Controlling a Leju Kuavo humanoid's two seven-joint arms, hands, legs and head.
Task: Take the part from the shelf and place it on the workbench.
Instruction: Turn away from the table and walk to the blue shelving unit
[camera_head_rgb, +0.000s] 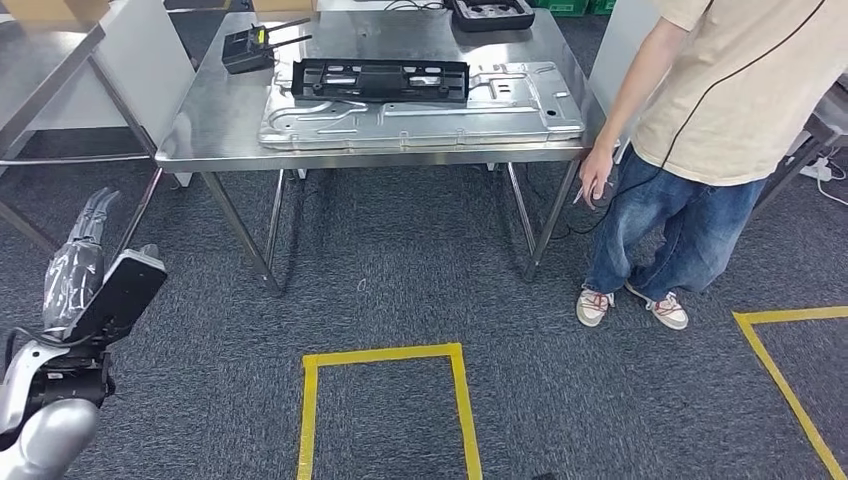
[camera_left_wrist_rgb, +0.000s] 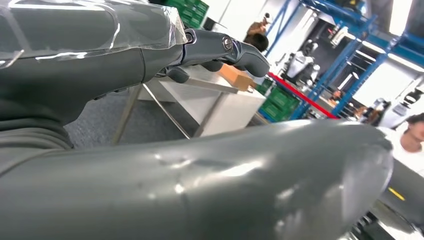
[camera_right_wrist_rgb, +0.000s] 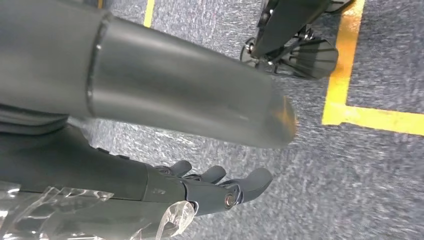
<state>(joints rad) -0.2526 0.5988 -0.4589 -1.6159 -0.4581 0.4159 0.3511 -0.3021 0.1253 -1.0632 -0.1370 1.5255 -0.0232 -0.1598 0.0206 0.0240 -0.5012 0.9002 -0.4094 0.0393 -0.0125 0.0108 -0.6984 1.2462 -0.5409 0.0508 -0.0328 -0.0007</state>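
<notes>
A long black plastic part (camera_head_rgb: 380, 80) lies on a stamped silver metal panel (camera_head_rgb: 420, 122) on the steel workbench (camera_head_rgb: 215, 125) ahead of me. My left hand (camera_head_rgb: 80, 262) is raised at the lower left, well short of the bench, fingers stretched out and holding nothing. In the left wrist view the left hand (camera_left_wrist_rgb: 150, 50) has its thumb apart from its dark fingers (camera_left_wrist_rgb: 235, 50), with nothing between them. My right hand (camera_right_wrist_rgb: 200, 187) hangs over the grey carpet, fingers slightly bent and empty.
A person (camera_head_rgb: 700, 120) in a beige shirt and jeans stands at the bench's right end. A black device (camera_head_rgb: 247, 48) and a black tray (camera_head_rgb: 490, 14) sit on the bench. Yellow floor tape (camera_head_rgb: 385, 355) marks a box before the bench. Another table (camera_head_rgb: 40, 60) stands at the left.
</notes>
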